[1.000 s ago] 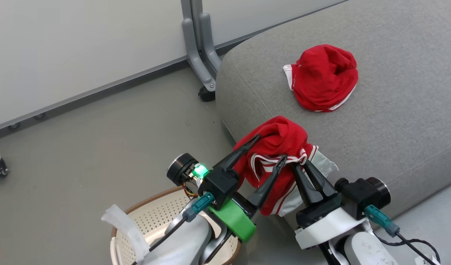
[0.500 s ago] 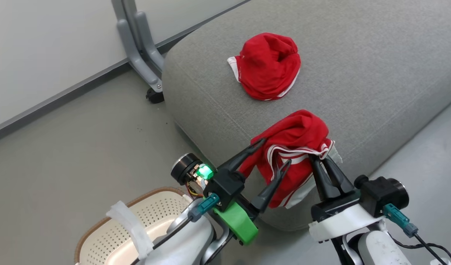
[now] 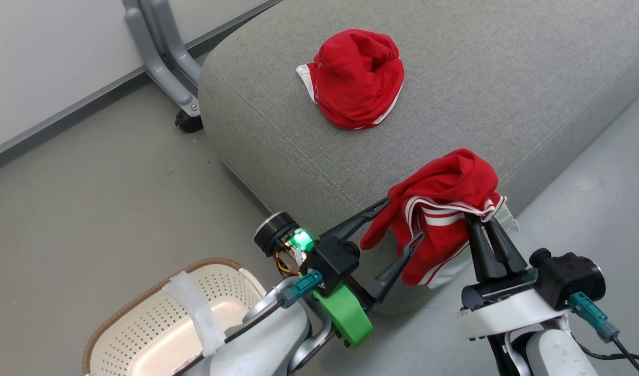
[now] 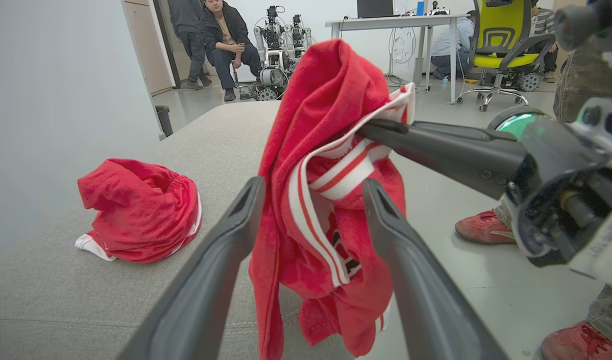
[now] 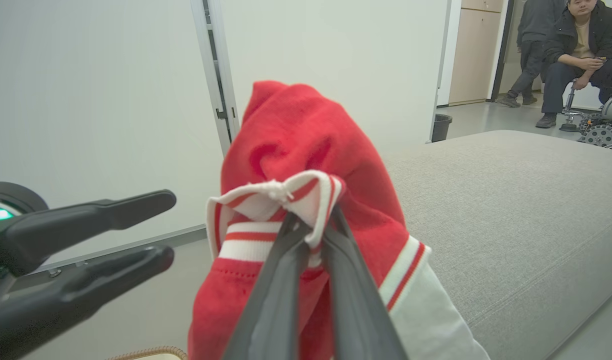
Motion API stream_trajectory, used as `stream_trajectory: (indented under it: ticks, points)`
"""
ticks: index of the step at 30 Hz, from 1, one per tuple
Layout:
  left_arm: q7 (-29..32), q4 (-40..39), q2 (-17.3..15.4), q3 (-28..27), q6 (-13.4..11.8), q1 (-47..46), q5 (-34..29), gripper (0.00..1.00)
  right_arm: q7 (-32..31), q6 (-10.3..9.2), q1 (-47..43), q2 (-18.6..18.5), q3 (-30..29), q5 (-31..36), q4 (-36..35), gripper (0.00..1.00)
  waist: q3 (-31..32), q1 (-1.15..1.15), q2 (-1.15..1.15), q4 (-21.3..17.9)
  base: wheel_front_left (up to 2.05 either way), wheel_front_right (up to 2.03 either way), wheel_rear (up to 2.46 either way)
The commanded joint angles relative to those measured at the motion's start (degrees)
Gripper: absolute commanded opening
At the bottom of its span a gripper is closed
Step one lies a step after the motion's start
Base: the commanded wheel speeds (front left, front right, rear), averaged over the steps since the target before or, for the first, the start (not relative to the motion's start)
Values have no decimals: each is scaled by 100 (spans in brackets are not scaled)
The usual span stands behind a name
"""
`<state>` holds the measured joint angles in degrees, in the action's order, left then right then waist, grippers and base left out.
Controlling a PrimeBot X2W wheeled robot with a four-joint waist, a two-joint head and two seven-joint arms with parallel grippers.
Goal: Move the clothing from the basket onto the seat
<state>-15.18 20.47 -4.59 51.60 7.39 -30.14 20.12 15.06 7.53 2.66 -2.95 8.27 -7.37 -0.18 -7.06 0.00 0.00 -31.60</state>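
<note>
My right gripper is shut on the red-and-white striped trim of one piece of red clothing, which hangs in the air over the front edge of the grey seat. In the right wrist view its fingertips pinch that trim below the bunched clothing. My left gripper stands open beside it, and a flap of the hanging clothing dangles between its fingers ungripped. A second red garment lies crumpled on the seat. The basket stands on the floor at the lower left, partly hidden by my left arm.
A grey wheeled frame leg stands on the floor by the seat's left corner, against a white wall panel. A person's red shoes are on the floor close to the seat. People sit far behind.
The head camera has swung, shifting the whole picture. Relative to the garment lying on the seat, both grippers and the held garment now stand further right along the seat's front edge. Neither grip has changed.
</note>
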Motion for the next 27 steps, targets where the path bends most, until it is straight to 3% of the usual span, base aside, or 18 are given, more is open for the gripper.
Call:
stream_trajectory:
  ticks: [1, 9, 17, 27]
  points:
    - [6, 12, -69, -30, 14, -88, 24, 100, 17, -8, 47, 4, -25, -38, 3, 0, -31, 0, 0, 2, 0, 0, 0]
    - [6, -2, -259, -182, -56, -58, -106, 100, 18, -8, 982, 7, -308, -345, 12, 0, -412, 0, 0, 4, 0, 0, 0]
    - [77, -86, -366, -83, -35, -519, -229, 100, 18, -6, 2781, -15, -1120, -562, -22, 0, -1494, 0, 0, 562, 0, 0, 0]
    - [111, -199, -500, 77, 0, -1188, -379, 100, 17, -5, 4984, -734, -2003, -1002, 379, 0, -2721, 0, 0, 1208, 0, 0, 0]
